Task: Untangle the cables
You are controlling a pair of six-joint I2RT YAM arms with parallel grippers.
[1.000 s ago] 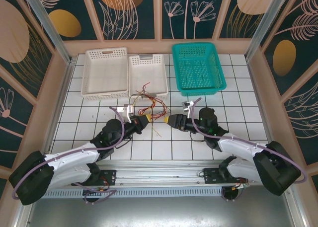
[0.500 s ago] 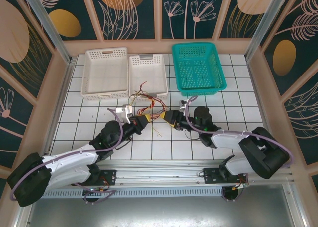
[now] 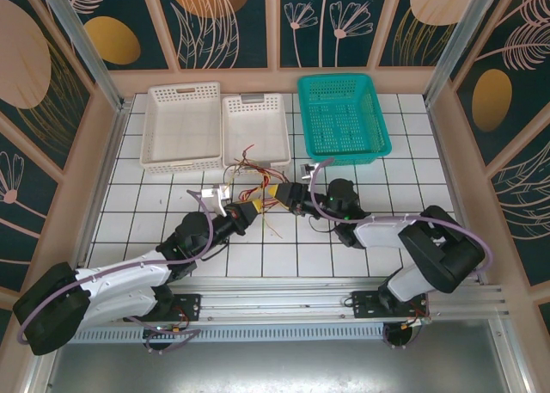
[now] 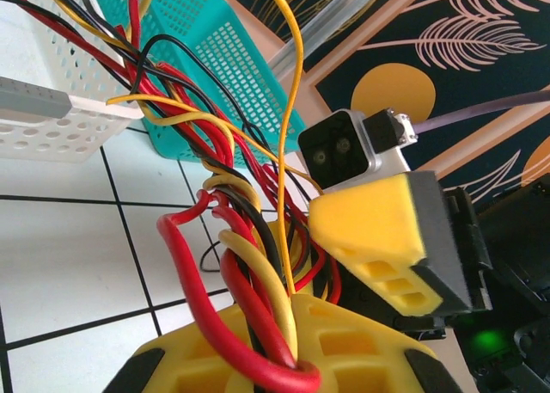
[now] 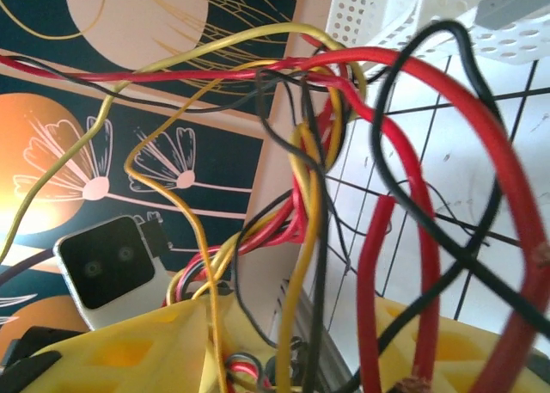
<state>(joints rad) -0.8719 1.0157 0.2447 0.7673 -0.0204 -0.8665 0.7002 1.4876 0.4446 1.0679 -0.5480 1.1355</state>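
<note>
Untangling stage: early, as judged; cables [image 3: 253, 174] are bunched in one knot, no strand laid free yet.
Table [image 3: 155, 212]: white tiles; two white baskets [image 3: 180, 126] [image 3: 255, 131] + teal basket [image 3: 344, 118] at the far edge.
Arms: both reached in to centre, tips almost meeting.
Left gripper [image 4: 279, 350]: pinched shut on the cables [image 4: 249, 264]; red, black + yellow strands are seen running out from betw. its fingers.
Right gripper [image 5: 292, 359]: fingers apart, strands [image 5: 387, 195] threaded through the gap; nothing seen clamped.
Cable position: bunch betw. the two grippers, just in front of the white baskets, loose ends reaching a basket's near rim.
Next move, judged: one strand to be singled out + gripped by the right claw close to the left's hold, then drawn away sideways. A whole-bundle grab is to be avoided, as the knot would prob. be tightened.
</note>
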